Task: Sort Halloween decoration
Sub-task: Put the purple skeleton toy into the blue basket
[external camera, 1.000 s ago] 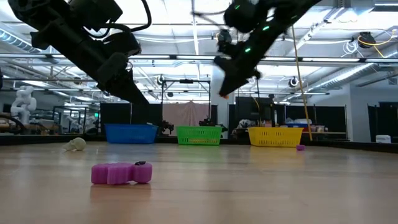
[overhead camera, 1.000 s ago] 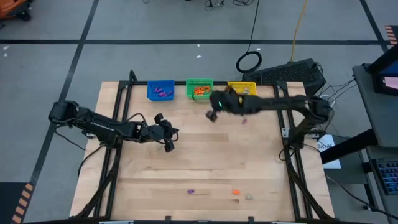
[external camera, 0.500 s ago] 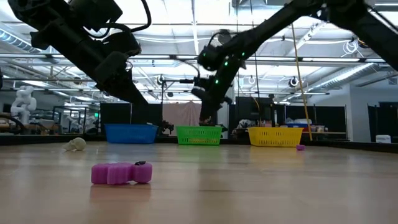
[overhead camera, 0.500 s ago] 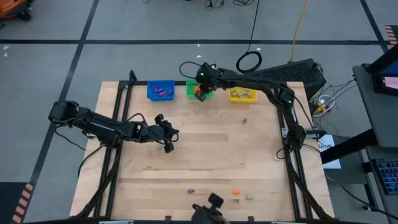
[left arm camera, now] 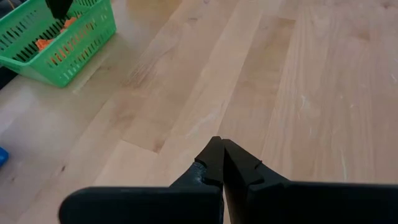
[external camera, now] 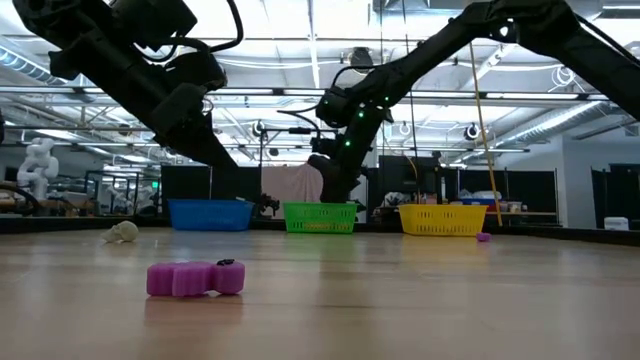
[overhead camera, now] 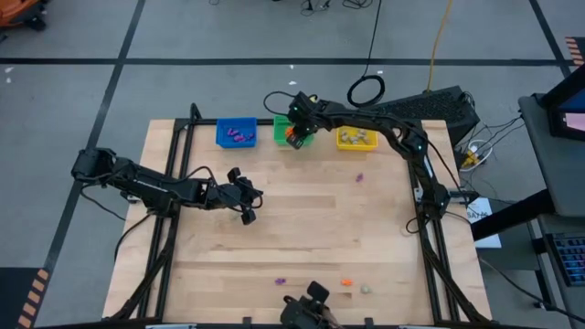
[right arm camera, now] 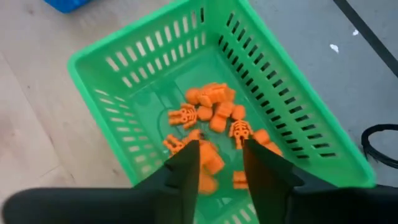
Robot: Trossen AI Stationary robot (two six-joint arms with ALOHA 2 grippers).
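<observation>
Right hand [right arm camera: 221, 163] over the green bin [right arm camera: 298, 134] — fingers apart, holding nothing — orange trinkets [right arm camera: 211, 115] lie below

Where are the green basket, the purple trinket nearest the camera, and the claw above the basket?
green basket [right arm camera: 298, 134], right wrist view, its slotted side wall
purple trinket [external camera: 195, 279], low view, its middle
right claw [right arm camera: 221, 163], right wrist view, midway between its fingertips
</observation>
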